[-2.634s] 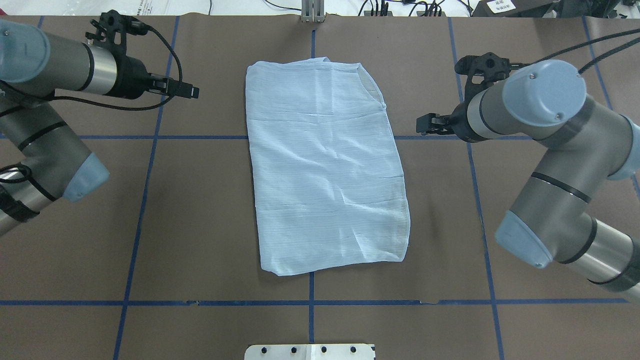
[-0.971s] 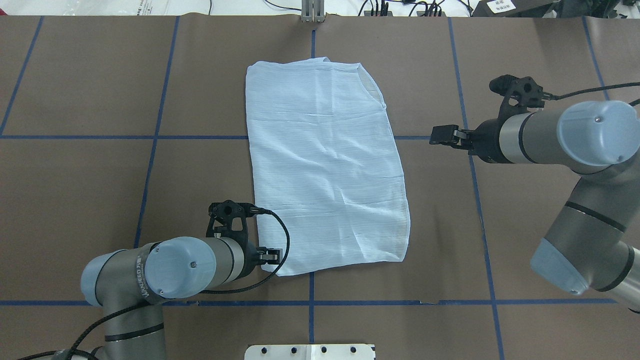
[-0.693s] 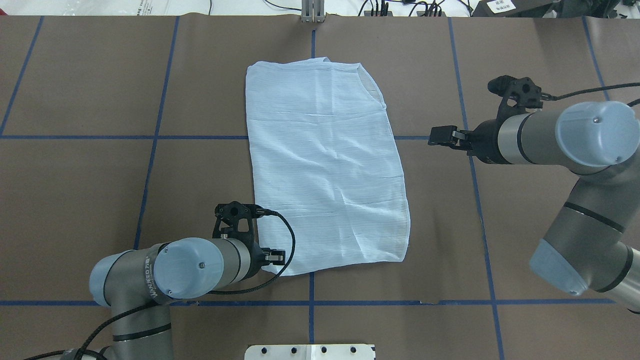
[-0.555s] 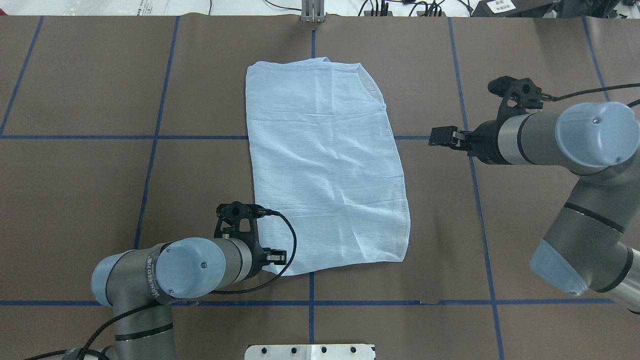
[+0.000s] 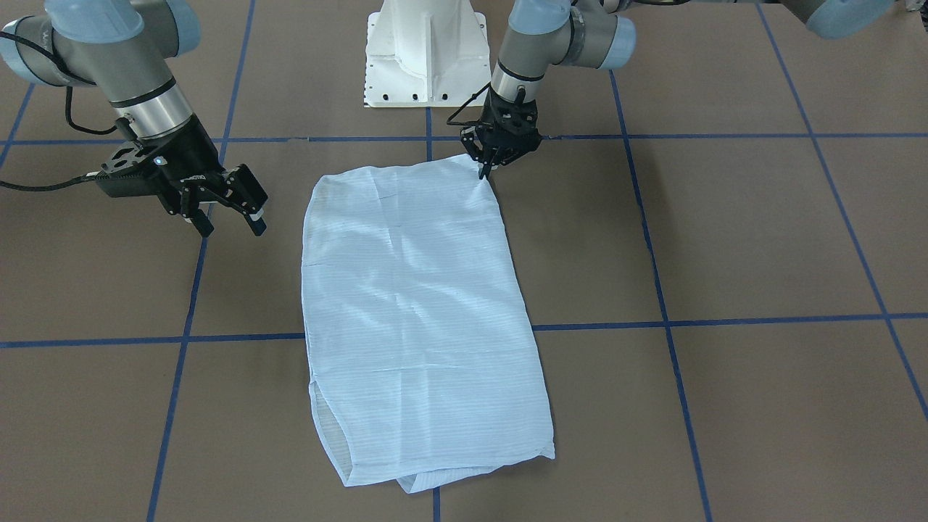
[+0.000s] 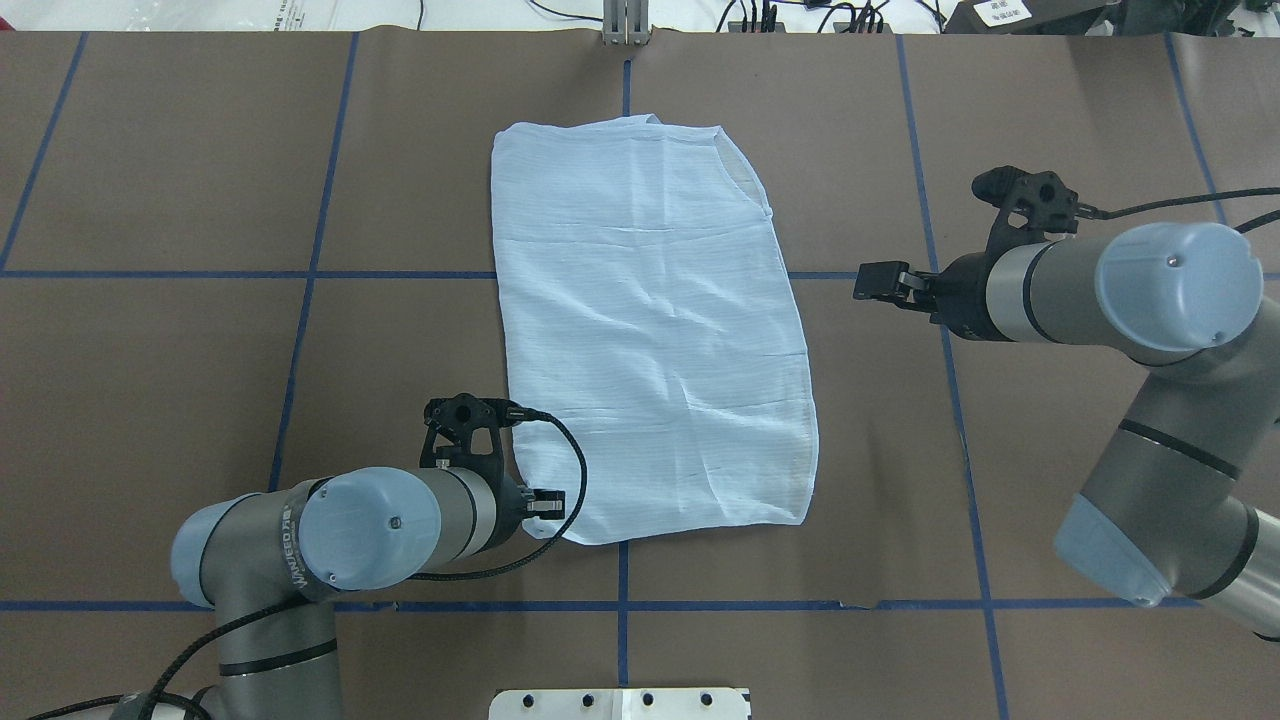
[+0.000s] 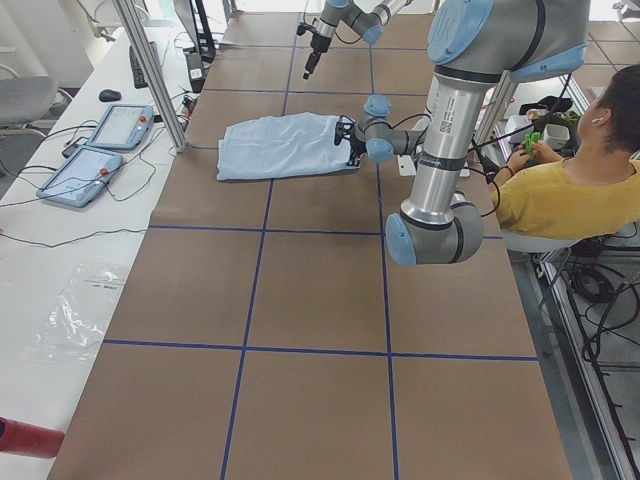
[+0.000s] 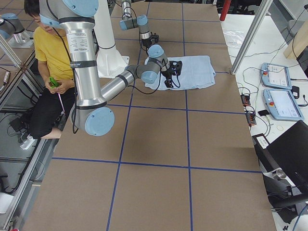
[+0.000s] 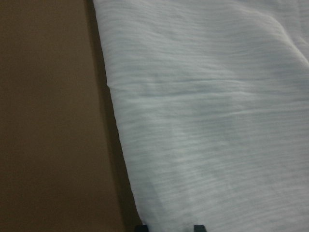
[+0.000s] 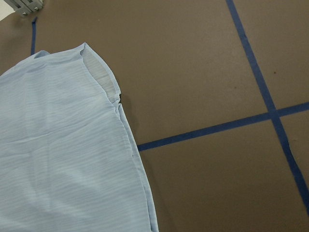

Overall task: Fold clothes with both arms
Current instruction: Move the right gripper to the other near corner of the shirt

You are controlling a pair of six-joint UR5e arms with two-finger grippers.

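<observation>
Two grippers attend the shirt (image 5: 413, 304), which lies flat at mid-table (image 5: 725, 239): the left gripper (image 5: 484, 172) is at the shirt's near corner, its grip too small to judge, and the right gripper (image 5: 230, 228) hangs released, apart from the opposite edge. Grasp the matching near corner before lifting, and raise both corners level so the thin fabric does not skew.

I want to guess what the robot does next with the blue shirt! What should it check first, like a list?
1. Is the left claw at a corner of the shirt? Ok, it is at the corner nearest the robot's base.
2. Is the left claw holding the cloth? Cannot tell, its tips are too small and too close to the cloth to judge.
3. Is the right claw open? Ok, its fingers stand apart.
4. Is the right claw on the shirt? Not ok, it hangs beside the long edge, over bare table, apart from the cloth.
5. Is the shirt lying flat? Ok, it is a long folded strip with only small wrinkles.
</observation>
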